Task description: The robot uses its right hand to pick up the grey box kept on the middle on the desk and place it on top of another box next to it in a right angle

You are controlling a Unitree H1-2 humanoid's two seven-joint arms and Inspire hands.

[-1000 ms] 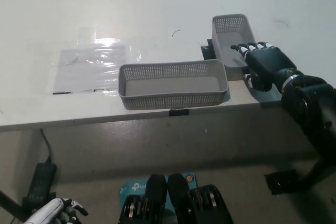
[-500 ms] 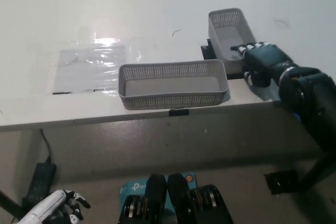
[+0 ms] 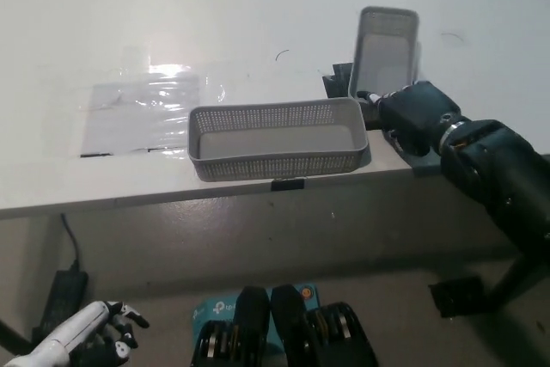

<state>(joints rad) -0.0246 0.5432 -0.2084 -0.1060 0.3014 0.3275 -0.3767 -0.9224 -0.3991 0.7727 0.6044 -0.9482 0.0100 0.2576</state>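
Note:
A long grey mesh box (image 3: 275,139) lies along the front edge of the white desk (image 3: 258,6). To its right, a second, smaller grey mesh box (image 3: 387,45) is tipped up steeply, its open side facing me and its far end raised. My black right hand (image 3: 412,113) is shut on that box's near end, just right of the long box's right end. The two boxes look to be touching. My white left hand (image 3: 94,337) rests low at the picture's lower left, below the desk, fingers apart and holding nothing.
A clear plastic sheet (image 3: 146,105) lies on the desk left of the long box. A small black piece (image 3: 337,82) sits behind the long box's right end, another black clip (image 3: 288,184) on the desk edge. A power brick (image 3: 56,294) lies on the floor.
The smaller box has gone from lying flat to standing tipped up in my right hand, which has moved a little left toward the long box. The left hand barely moved.

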